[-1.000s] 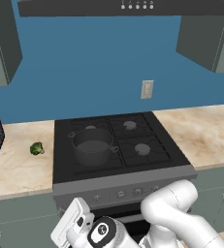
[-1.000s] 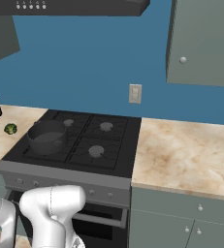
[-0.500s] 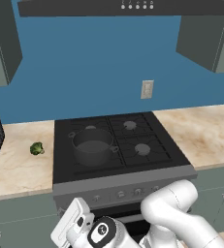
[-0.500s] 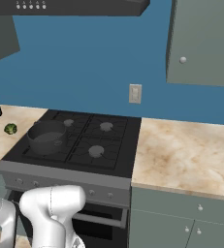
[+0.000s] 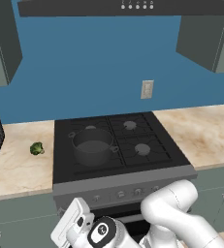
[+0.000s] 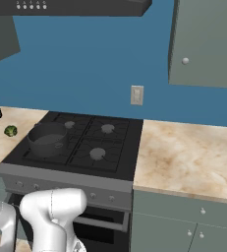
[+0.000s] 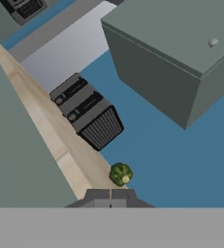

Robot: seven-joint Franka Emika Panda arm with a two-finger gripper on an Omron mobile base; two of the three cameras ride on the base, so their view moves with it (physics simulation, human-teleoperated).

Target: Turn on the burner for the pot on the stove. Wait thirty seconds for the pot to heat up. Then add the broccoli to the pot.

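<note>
We hold the end effector [image 7: 111, 195] closed and empty below the stove [image 5: 120, 177] front; next we must reach the pot [image 5: 92, 146] burner's knob.

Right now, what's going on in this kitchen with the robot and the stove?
The robot arm sits low in front of the stove, handling nothing. In the hand view its gripper is shut and empty, looking along the counter edge toward the broccoli. The pot stands on the front left burner, and the broccoli lies on the counter to the left of the stove, not yet in the pot. No flame is visible under the pot.
</note>
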